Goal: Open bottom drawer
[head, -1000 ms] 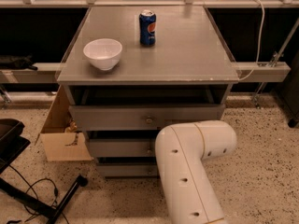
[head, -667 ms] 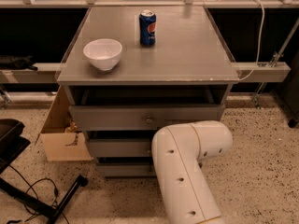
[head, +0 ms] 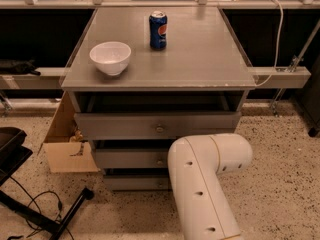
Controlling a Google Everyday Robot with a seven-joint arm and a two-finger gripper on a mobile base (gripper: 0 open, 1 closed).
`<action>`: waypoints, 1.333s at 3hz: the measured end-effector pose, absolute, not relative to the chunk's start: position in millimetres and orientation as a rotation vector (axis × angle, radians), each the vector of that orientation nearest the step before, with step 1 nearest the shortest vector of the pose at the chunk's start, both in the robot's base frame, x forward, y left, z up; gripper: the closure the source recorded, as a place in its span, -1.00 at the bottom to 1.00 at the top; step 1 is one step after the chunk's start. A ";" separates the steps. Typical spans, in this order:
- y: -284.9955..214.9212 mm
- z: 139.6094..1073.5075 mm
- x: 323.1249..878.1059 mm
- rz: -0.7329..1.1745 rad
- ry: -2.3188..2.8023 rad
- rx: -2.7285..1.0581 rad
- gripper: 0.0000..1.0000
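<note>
Honestly, the gripper is hidden somewhere behind the big white arm (head: 202, 184), so I can't tell if it's released or clenched. The bottom drawer (head: 134, 183) is the lowest of 3 grey fronts under the counter (head: 200, 59). It looks shut, and the arm covers its right side. My worry is that the middle drawer (head: 127, 159) sits just above it, so a slightly high reach grabs the wrong knob, or slips off.
</note>
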State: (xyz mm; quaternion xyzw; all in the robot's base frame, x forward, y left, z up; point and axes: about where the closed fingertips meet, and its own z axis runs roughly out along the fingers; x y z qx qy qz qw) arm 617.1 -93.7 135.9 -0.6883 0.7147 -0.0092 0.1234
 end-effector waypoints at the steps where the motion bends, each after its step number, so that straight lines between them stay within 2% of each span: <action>1: -93.7 142.9 617.1 -0.027 2.085 -2.007 0.46; 2: -93.7 149.9 617.1 -0.027 2.085 -2.007 0.92; 4: -96.5 161.8 610.0 -0.012 2.089 -2.015 1.00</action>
